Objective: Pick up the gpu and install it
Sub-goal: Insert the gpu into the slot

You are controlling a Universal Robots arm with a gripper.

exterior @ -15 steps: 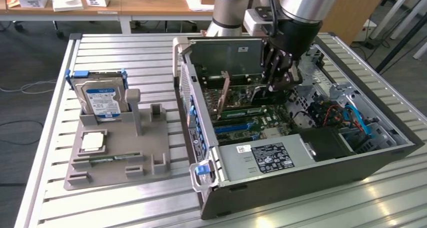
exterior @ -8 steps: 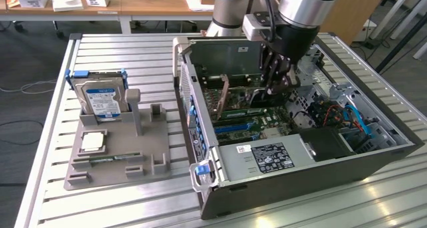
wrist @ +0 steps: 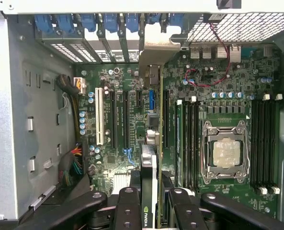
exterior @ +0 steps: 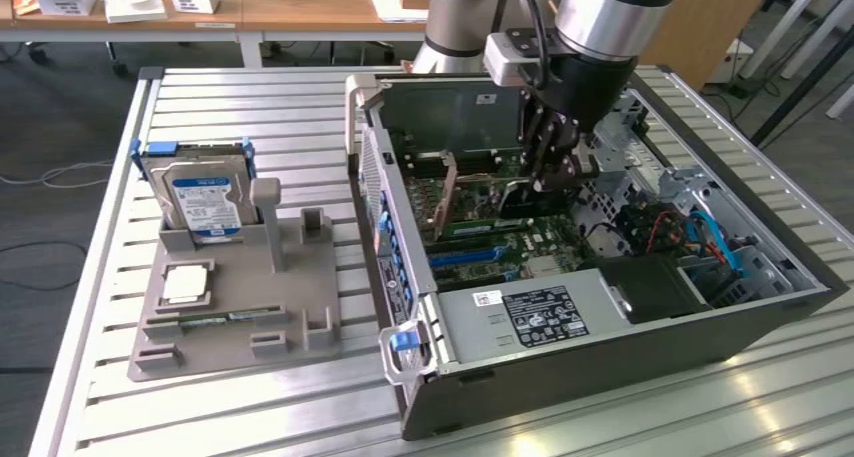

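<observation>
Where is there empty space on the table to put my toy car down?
Bare table lies behind the hard drive, up to the far edge, and in front of the grey holder and computer case. Inside the case is crowded: boards, cables, and the jaws holding the gpu.

light: bright, even, probably overhead | glare: table [exterior: 774, 397] slats | shadow: inside case [exterior: 601, 372]
</observation>
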